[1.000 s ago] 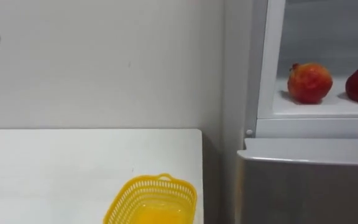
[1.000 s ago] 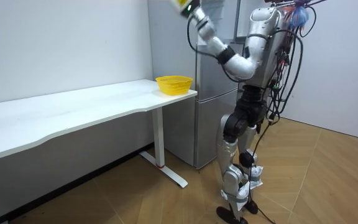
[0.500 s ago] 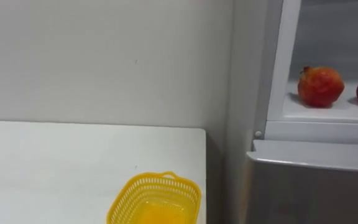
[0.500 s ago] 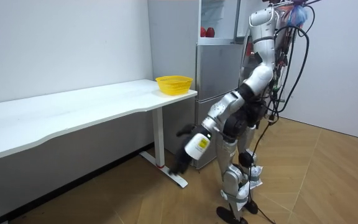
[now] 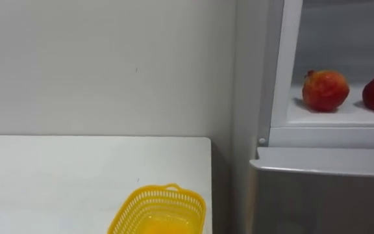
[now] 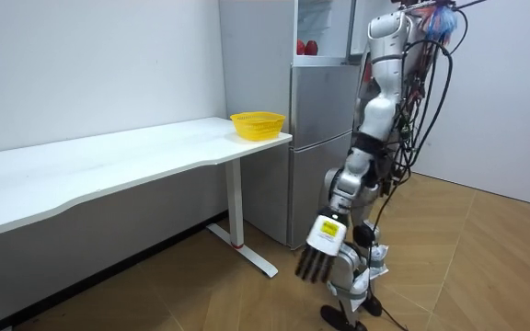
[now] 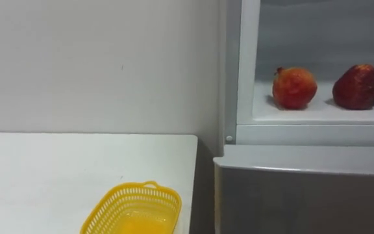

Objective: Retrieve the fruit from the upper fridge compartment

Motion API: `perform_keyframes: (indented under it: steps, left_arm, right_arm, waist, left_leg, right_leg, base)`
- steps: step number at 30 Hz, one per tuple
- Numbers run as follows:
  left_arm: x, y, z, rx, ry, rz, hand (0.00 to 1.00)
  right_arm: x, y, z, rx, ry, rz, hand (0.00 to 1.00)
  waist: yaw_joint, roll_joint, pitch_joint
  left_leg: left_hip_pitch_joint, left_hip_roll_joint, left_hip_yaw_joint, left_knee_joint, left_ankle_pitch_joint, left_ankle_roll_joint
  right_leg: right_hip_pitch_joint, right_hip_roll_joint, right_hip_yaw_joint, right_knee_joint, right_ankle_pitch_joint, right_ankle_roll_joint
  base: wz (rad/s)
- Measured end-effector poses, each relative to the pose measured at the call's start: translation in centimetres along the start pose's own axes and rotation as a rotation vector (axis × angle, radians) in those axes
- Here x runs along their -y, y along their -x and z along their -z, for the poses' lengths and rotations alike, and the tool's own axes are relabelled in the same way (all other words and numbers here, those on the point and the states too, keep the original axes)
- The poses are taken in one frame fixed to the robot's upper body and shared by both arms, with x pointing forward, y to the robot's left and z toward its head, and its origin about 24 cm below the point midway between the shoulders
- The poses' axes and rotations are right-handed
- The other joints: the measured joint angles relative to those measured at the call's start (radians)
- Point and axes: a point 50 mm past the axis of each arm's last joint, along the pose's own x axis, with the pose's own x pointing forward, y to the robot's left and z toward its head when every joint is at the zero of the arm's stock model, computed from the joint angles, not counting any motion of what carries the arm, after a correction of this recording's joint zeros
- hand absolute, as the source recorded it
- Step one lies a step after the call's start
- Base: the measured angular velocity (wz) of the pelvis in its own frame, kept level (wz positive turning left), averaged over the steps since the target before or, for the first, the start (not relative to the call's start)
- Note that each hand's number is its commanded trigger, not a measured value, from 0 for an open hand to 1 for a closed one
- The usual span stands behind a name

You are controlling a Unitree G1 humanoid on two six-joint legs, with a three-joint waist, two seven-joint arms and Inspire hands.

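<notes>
Nothing is retrieved yet. The left red fruit [image 7: 294,88] and the right red fruit [image 7: 358,86] sit on the upper fridge shelf [image 7: 317,112], right of the counter [image 5: 57,175] and its yellow basket [image 5: 164,190]. The left hand [image 6: 320,253] hangs low by the legs, fingers straight, holding nothing.

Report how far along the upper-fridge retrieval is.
Done: the upper fridge compartment stands open. In hand: nothing; the left hand hangs open beside the leg in the room view. Left: both red fruits sit on the shelf, untouched, and the yellow basket on the table looks empty, so reaching, grasping and probably dropping off remain.
</notes>
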Motion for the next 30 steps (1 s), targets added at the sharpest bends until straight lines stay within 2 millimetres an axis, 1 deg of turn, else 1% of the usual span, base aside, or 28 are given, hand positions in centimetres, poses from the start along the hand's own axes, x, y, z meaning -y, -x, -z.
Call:
perform_keyframes:
  steps: [1, 3, 4, 6, 7, 8, 9, 11, 16, 19, 24, 27, 30]
  left_arm:
    - [0.7, 0.0, -0.8, 0.037, -0.128, 0.031, 0.0]
    - [2.2, 0.0, -3.3, 0.123, -0.285, 0.082, 0.0]
    - [2.6, 0.1, -4.1, 0.147, -0.308, 0.094, 0.0]
    - [3.8, 0.4, -6.2, 0.22, -0.346, 0.129, 0.0]
    - [3.9, 0.5, -6.6, 0.239, -0.348, 0.136, 0.0]
    - [4.3, 0.7, -7.2, 0.273, -0.357, 0.146, 0.0]
    - [4.6, 0.9, -7.7, 0.299, -0.358, 0.156, 0.0]
    - [4.9, 1.2, -8.2, 0.329, -0.358, 0.168, 0.0]
    - [4.9, 1.2, -8.1, 0.33, -0.36, 0.173, 0.0]
    - [4.8, 1.0, -7.5, 0.304, -0.366, 0.169, 0.0]
    - [4.2, 0.8, -5.8, 0.258, -0.371, 0.152, 0.0]
    - [3.8, 0.7, -4.9, 0.234, -0.376, 0.147, 0.0]
    - [3.4, 0.5, -3.7, 0.197, -0.428, 0.137, 0.0]
  right_arm:
    - [-0.1, 0.0, -0.3, 0.004, 0.015, -0.005, 0.0]
    - [-0.4, 0.0, -0.8, 0.013, 0.028, -0.011, 0.0]
    - [-0.4, -0.1, -0.8, 0.013, 0.028, -0.011, 0.0]
    - [-0.6, -0.1, -1.0, 0.011, 0.031, -0.012, 0.0]
    - [-0.6, -0.1, -1.1, 0.014, 0.036, -0.011, 0.0]
    - [-0.8, -0.1, -1.3, 0.017, 0.049, -0.008, 0.0]
    - [-1.0, -0.1, -1.4, 0.019, 0.058, -0.007, 0.0]
    - [-1.3, -0.1, -1.5, 0.024, 0.062, -0.011, 0.0]
    - [-1.3, -0.1, -1.6, 0.027, 0.047, 0.011, 0.0]
    - [-1.2, -0.1, -1.8, 0.034, 0.035, 0.023, 0.0]
    - [-0.8, 0.0, -2.5, 0.066, -0.026, 0.057, 0.0]
    - [-0.7, 0.0, -2.7, 0.074, -0.036, 0.064, 0.0]
    - [-0.5, 0.1, -3.2, 0.098, -0.037, 0.089, 0.0]
  waist:
    - [-0.018, -0.003, 0.0028]
    - [-0.046, -0.016, 0.0032]
    - [-0.047, -0.017, 0.0034]
    - [-0.054, -0.019, 0.0034]
    - [-0.06, -0.02, 0.0033]
    - [-0.075, -0.021, 0.0028]
    - [-0.083, -0.022, 0.0023]
    - [-0.094, -0.022, 0.0013]
    - [-0.097, -0.025, -0.0004]
    - [-0.098, -0.024, 0.0003]
    - [-0.094, -0.023, 0.0011]
    - [-0.092, -0.021, 0.002]
    - [-0.09, -0.018, 0.0028]
  left_leg:
    - [-0.001, 0.0, 0.002, 0.003, 0.0, 0.0]
    - [-0.002, 0.001, 0.004, -0.001, 0.0, 0.0]
    - [-0.001, 0.001, 0.006, -0.002, 0.0, 0.0]
    - [0.0, 0.005, 0.029, -0.007, 0.0, 0.0]
    - [0.0, 0.006, 0.031, -0.009, 0.0, 0.0]
    - [0.0, 0.006, 0.035, -0.014, 0.0, 0.001]
    - [-0.002, 0.006, 0.046, -0.017, 0.0, 0.001]
    - [-0.003, 0.008, 0.059, -0.018, 0.0, 0.001]
    - [-0.003, 0.006, 0.059, -0.018, 0.0, 0.001]
    - [0.004, 0.006, 0.058, -0.018, 0.0, 0.001]
    - [0.008, 0.006, 0.058, -0.019, 0.0, 0.001]
    - [0.013, 0.007, 0.059, -0.022, 0.0, 0.001]
    - [0.018, 0.009, 0.058, -0.032, 0.0, 0.001]
  right_leg:
    - [0.002, 0.0, -0.001, 0.0, 0.0, 0.0]
    - [0.001, 0.001, 0.004, 0.002, 0.0, 0.0]
    - [0.0, 0.002, 0.009, 0.002, 0.001, 0.001]
    - [-0.008, 0.003, 0.02, 0.003, 0.006, 0.0]
    - [-0.01, 0.004, 0.023, 0.003, 0.007, 0.0]
    - [-0.014, 0.004, 0.026, 0.003, 0.008, 0.0]
    - [-0.021, 0.005, 0.035, 0.004, 0.008, 0.001]
    - [-0.031, 0.008, 0.049, 0.004, 0.009, 0.002]
    - [-0.033, 0.008, 0.06, 0.007, 0.009, 0.003]
    - [-0.026, 0.008, 0.062, 0.005, 0.009, 0.003]
    - [-0.021, 0.01, 0.064, 0.001, 0.009, 0.003]
    - [-0.021, 0.014, 0.075, 0.0, 0.009, 0.003]
    - [-0.02, 0.016, 0.076, 0.002, 0.01, 0.003]
  base:
    - [0.0]
    - [-0.03]
    - [-0.15]
    - [-0.26]
    - [-0.23]
    - [-0.19]
    - [-0.18]
    - [-0.2]
    - [-0.07]
    - [0.0]
    - [0.0]
    - [0.0]
    - [0.0]
